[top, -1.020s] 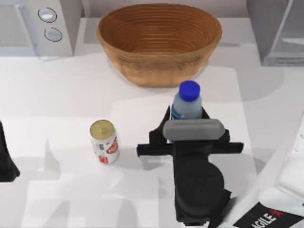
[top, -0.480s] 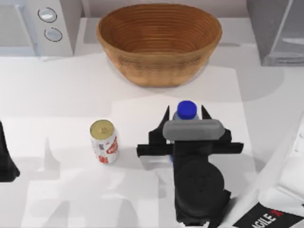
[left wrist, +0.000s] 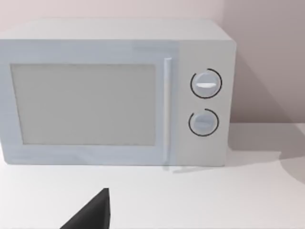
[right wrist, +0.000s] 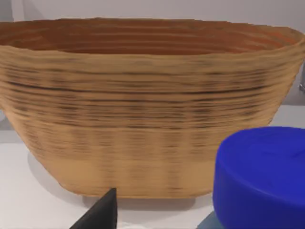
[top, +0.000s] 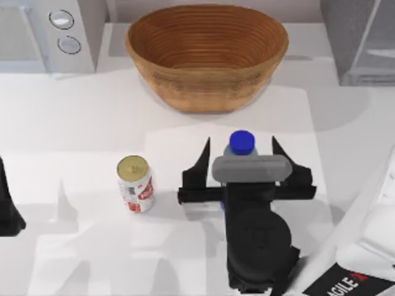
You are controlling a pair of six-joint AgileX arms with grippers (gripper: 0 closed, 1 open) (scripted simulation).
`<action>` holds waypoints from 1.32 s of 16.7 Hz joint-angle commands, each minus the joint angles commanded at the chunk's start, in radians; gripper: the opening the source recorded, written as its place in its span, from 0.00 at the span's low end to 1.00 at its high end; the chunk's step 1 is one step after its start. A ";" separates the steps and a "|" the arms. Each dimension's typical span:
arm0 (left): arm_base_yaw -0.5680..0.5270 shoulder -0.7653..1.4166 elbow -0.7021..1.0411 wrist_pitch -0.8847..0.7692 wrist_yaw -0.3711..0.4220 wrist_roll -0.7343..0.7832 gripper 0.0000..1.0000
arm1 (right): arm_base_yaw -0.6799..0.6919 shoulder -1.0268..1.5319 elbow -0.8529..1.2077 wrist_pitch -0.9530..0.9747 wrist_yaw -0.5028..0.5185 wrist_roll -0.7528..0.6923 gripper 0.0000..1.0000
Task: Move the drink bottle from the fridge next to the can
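— Bottle location?
— Upright on the table, right of the can, apart from it, before the basket.
— Right pincer?
— Spread wide, released, fingers either side. Left pincer sits at the left edge; can't tell its state.

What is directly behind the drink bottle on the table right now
Behind the drink bottle sits the woven basket, and the visible part of its inside looks bare. The right gripper is open around the bottle and covers its body, so only the blue cap shows.
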 joint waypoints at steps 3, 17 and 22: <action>0.000 0.000 0.000 0.000 0.000 0.000 1.00 | -0.001 0.000 0.000 0.000 0.000 0.000 1.00; 0.000 0.000 0.000 0.000 0.000 0.000 1.00 | 0.054 -0.082 -0.054 0.020 0.037 0.001 1.00; 0.000 0.000 0.000 0.000 0.000 0.000 1.00 | -0.106 -0.394 -0.081 -0.124 -0.171 -0.010 1.00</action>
